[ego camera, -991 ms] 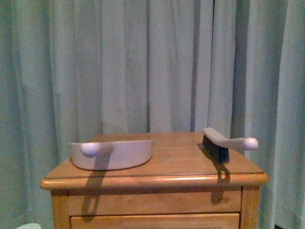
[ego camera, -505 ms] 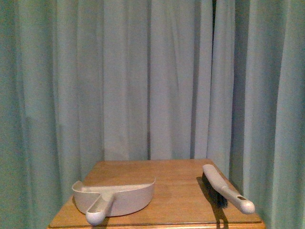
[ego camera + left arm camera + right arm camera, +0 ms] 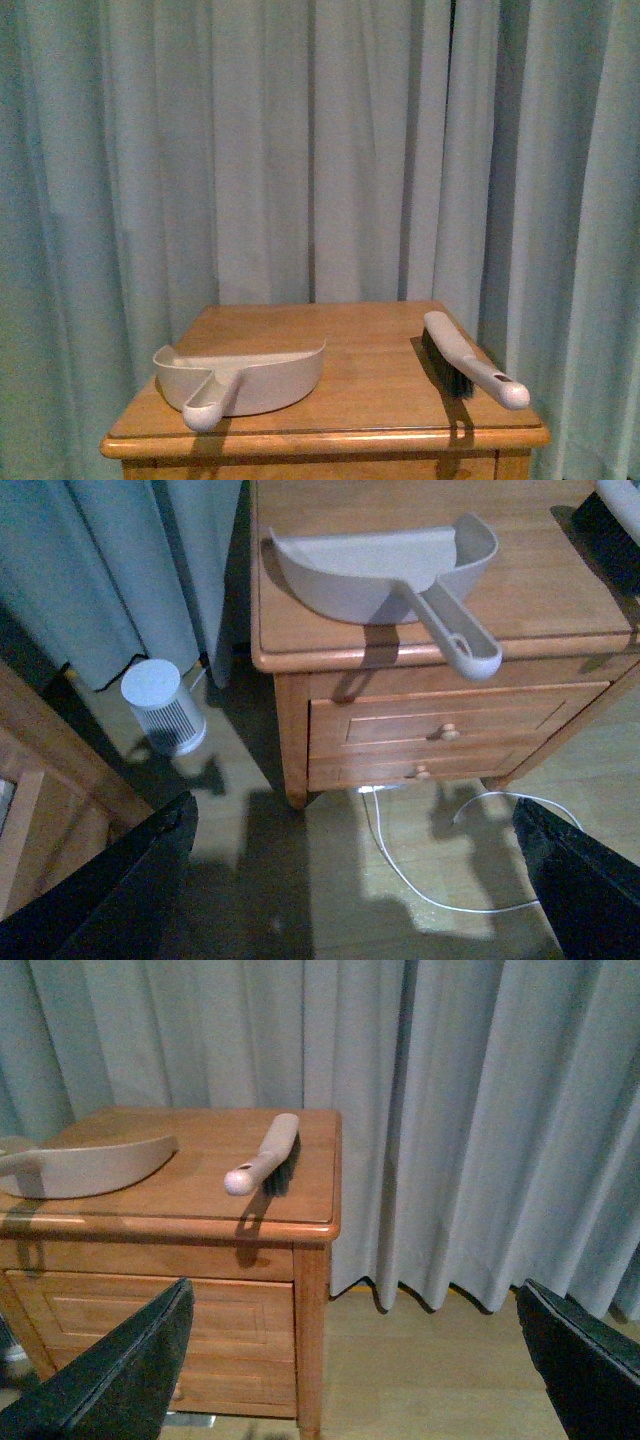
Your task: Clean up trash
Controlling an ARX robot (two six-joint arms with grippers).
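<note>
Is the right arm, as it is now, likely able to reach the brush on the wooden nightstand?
Probably yes. The brush lies near the right edge of the nightstand, its handle toward the open right gripper. Nothing stands between them in the right wrist view. How far the arm stretches cannot be told.

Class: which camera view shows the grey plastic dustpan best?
The left wrist view: the grey plastic dustpan appears whole from above, inside visible. The front view shows it at a low angle; the right wrist view crops it at the edge.
</note>
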